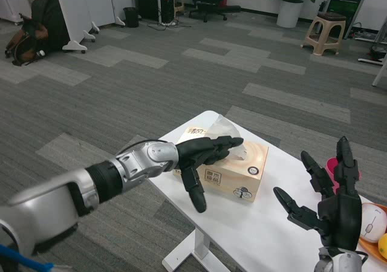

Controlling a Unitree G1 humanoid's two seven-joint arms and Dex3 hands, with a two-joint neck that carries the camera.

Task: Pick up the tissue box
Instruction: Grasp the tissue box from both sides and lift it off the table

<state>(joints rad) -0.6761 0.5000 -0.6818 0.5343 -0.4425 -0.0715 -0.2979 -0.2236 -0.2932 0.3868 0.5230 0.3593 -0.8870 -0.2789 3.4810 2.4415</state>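
The tissue box (242, 172) is lying near the bench's (266, 236) far left corner, a tissue sticking up from its top. The left hand (202, 157) is resting over the box's near-left end, fingers (195, 190) spread across it, thumb hanging down. The right hand (329, 196) is hovering above the bench's right side, fingers splayed, holding nothing.

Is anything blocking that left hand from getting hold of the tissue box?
Nothing visible does. The left hand is already at the tissue box, fingers reaching over its top and thumb down its front side. The right hand waits open, off to the side above the table.
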